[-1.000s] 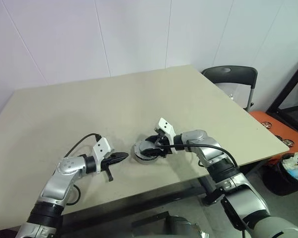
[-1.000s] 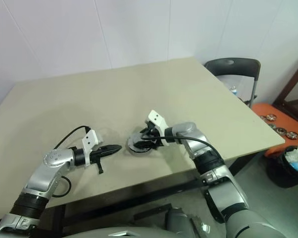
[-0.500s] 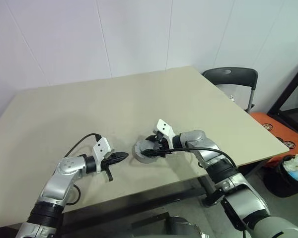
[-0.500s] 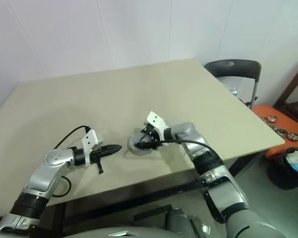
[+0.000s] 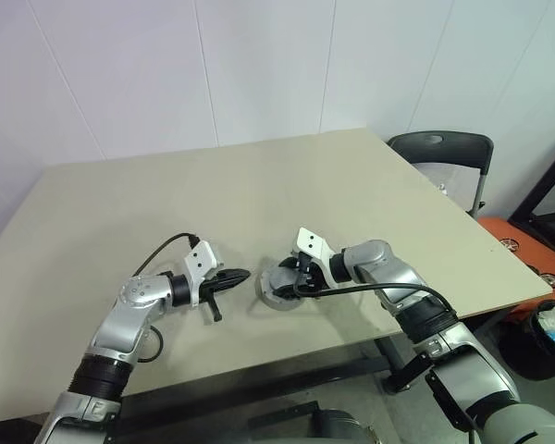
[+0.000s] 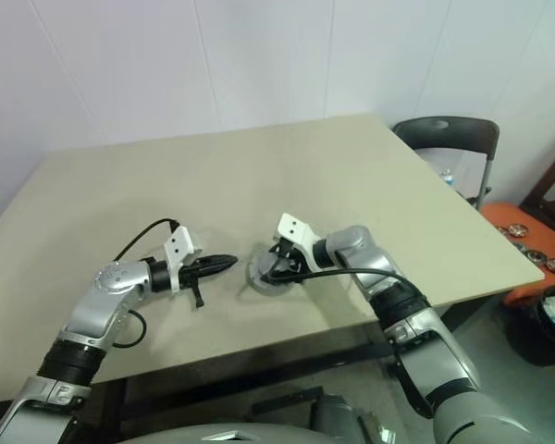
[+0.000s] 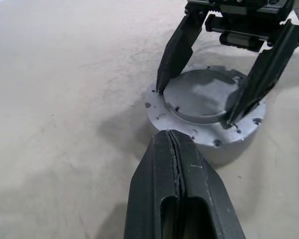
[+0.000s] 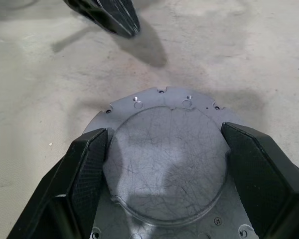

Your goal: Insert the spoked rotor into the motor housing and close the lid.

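- While the grey drum (image 7: 204,117) sits flat on the beige table (image 5: 259,194) near its front edge, its round axis stands upright and a raised round disc (image 8: 167,162) caps its top, ringed by a flange with small screw holes.
- The disc looks smooth and scratched from the wrist views; whether it is the lid seated on the housing or the drum's own face, the pictures do not settle, and no spoked wheel can be made out on the drum.
- The right gripper (image 7: 217,79) reaches in over the drum from the right side, angled downward, and is plainly the nearer of the two: its black fingers (image 8: 84,169) stand spread wide, one on each side of the raised disc, at or just against its edge.
- Whether those fingers press the disc or only bracket it cannot be told; nothing is lifted clear.
- The left gripper (image 5: 233,277) lies just beside the drum on its left, apart from it, tip aimed across the table toward the drum's side wall, with the fingers pinched together and empty.
- The coming move appears to turn on the right gripper's straddle of the disc: closing would clamp it across its width.
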Motion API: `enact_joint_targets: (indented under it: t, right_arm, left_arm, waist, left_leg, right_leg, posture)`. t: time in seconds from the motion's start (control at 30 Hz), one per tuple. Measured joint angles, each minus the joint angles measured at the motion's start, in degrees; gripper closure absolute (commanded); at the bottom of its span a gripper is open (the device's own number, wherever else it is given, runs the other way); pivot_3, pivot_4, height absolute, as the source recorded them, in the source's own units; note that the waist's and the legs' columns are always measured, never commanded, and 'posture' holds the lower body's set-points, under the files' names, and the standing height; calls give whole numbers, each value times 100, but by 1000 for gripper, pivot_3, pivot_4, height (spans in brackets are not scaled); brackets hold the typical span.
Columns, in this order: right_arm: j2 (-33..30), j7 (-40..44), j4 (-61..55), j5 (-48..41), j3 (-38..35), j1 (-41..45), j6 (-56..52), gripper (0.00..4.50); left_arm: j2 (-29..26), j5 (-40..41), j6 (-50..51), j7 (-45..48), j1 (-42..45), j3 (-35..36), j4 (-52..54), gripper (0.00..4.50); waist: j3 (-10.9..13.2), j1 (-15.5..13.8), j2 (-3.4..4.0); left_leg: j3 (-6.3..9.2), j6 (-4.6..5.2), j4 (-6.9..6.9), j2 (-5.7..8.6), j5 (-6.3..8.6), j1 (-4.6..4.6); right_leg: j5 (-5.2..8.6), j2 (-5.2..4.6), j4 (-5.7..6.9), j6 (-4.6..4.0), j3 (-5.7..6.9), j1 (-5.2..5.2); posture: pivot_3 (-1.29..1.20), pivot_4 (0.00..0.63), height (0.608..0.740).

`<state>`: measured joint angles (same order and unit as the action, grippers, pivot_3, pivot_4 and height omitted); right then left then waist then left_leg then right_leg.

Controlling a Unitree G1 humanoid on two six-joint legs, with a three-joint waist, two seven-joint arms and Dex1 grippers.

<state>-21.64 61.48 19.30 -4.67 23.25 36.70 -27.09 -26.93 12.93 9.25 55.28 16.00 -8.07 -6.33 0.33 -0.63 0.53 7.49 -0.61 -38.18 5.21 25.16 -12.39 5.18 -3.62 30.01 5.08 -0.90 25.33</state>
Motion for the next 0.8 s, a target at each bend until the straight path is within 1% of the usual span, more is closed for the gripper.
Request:
enact_joint_targets:
  t: [0.2,0.3,0.4,0.47,0.57,0.63,0.67,0.7,0.8]
  right_arm:
    - [9,-94,18,1,-1,-26,6,1214]
    - [14,-104,25,1,8,-25,17,1214]
    - [14,-101,24,1,10,-26,24,1214]
    - [10,-110,30,1,6,-28,24,1214]
    - [4,-135,59,5,5,-44,19,1214]
    - [5,-167,66,5,23,-65,18,1214]
    - [5,-178,72,5,27,-69,16,1214]
    - [5,-183,73,5,27,-70,16,1214]
    - [6,-191,78,0,17,-87,13,1214]
  left_arm:
    - [294,-33,-135,67,321,-180,-288,4500]
    - [568,-141,-250,138,573,-428,-674,4500]
    - [679,-223,-374,214,726,-479,-972,4500]
    - [696,-425,-491,235,878,-634,-1382,4500]
    - [653,-712,-647,366,1148,-896,-1664,4500]
    - [563,-928,-633,458,1301,-1088,-1676,4500]
    - [515,-996,-629,530,1343,-1154,-1664,4500]
    - [486,-1010,-618,589,1358,-1169,-1660,4500]
    - [468,-1013,-587,636,1359,-1171,-1644,4500]
  waist:
    - [-7,-21,1]
    - [-9,-10,0]
    - [-11,-7,1]
    - [-14,-17,0]
    - [-35,-33,0]
    - [-59,-23,20]
    - [-69,-18,31]
    - [-75,-11,41]
    - [-79,-11,44]
  left_leg:
    - [1,-3,-2,-1,-2,7]
    - [1,-3,-4,-1,-2,9]
    - [1,-3,-4,-1,-2,9]
    - [1,-3,-5,0,-2,9]
    - [8,-3,-6,0,-2,17]
    - [11,3,-5,0,1,33]
    - [12,33,-5,0,18,44]
    - [12,38,-3,0,21,56]
    - [14,45,3,-1,30,92]
  right_leg:
    - [2,-2,1,3,1,-7]
    - [2,-2,1,3,0,-11]
    - [1,-2,1,2,0,-11]
    - [1,-3,0,2,0,-12]
    - [2,-4,-2,2,5,-26]
    - [13,-4,-3,19,5,-46]
    - [20,-4,-2,29,5,-55]
    - [27,-4,-1,37,5,-63]
    - [58,-7,1,58,4,-86]
  posture:
    - [0,0,740]
    - [0,0,740]
    - [0,0,740]
    - [0,0,740]
    - [0,0,740]
    - [0,0,740]
    - [0,0,740]
    - [0,0,740]
    - [0,0,740]
